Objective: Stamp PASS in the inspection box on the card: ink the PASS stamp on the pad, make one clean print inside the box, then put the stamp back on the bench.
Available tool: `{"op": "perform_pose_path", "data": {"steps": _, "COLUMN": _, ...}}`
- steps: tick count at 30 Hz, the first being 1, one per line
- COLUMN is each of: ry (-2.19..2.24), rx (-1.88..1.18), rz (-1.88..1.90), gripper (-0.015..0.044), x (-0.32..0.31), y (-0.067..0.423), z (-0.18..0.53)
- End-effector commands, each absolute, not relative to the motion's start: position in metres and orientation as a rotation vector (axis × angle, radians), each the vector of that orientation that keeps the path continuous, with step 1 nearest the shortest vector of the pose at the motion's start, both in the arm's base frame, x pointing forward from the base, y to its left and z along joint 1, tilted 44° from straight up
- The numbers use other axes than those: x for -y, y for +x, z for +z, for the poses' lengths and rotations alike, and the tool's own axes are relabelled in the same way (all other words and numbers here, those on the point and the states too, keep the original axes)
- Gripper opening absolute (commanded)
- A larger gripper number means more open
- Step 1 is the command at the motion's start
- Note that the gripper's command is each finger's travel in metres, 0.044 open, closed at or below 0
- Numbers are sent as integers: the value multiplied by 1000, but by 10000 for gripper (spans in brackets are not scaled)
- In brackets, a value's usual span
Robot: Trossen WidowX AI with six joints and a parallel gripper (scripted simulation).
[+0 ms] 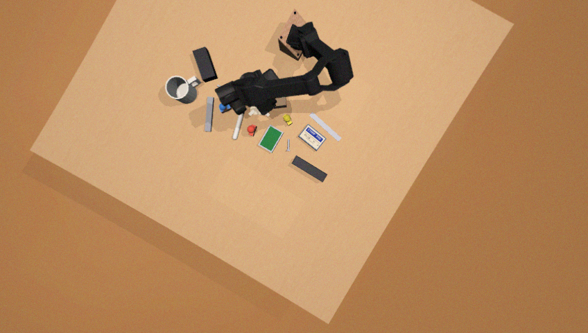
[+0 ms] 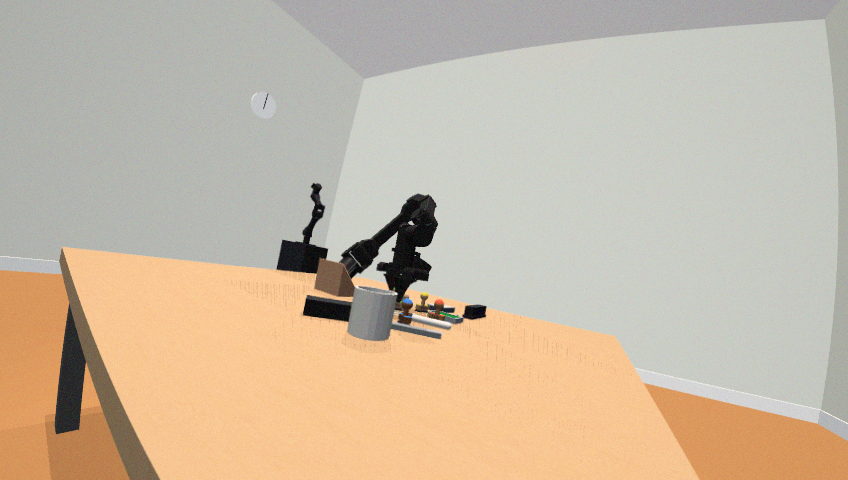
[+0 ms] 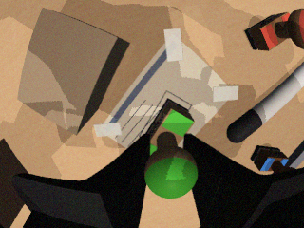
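Note:
My gripper (image 3: pixel 166 140) (image 2: pixel 399 297) is shut on the green-knobbed stamp (image 3: pixel 171 178), with its fingers either side of the neck. The stamp's block is over the inspection box (image 3: pixel 179 98) and hides most of it. Whether its face touches the card cannot be told. The white card (image 3: pixel 182 66) is taped down at its corners. In the top view the arm covers most of it. The green ink pad (image 1: pixel 270 139) (image 2: pixel 450 317) lies open. Its labelled lid (image 1: pixel 312 137) lies apart from it. Any lettering on the stamp is not readable.
Red (image 1: pixel 252 129) (image 3: pixel 296 28), blue (image 1: pixel 224 107) (image 2: pixel 407 304) and yellow (image 1: pixel 287 118) (image 2: pixel 423 299) stamps stand near. A marker (image 1: pixel 238 125) (image 3: pixel 285 95), grey block (image 3: pixel 71 66), grey bar (image 1: pixel 209 114), mug (image 1: pixel 187 94) (image 2: pixel 371 315), black block (image 1: pixel 204 64) and dark bar (image 1: pixel 309 168) surround the work.

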State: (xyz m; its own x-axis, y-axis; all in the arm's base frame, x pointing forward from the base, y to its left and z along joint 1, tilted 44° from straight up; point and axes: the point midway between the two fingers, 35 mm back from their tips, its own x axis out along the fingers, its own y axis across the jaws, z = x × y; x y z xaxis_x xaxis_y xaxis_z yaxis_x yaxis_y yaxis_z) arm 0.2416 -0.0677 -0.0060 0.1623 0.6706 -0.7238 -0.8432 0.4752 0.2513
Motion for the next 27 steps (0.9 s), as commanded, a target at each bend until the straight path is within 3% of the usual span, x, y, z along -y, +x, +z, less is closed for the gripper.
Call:
{"op": "perform_pose_path", "data": {"steps": 1, "ry": -238, "rx": -894, "rz": 1090, "gripper": 0, "x": 74, "y": 242, "z": -2}}
{"op": "perform_pose_path", "data": {"steps": 27, "ry": -239, "rx": -896, "rz": 1089, "gripper": 0, "x": 103, "y": 236, "z": 28}}
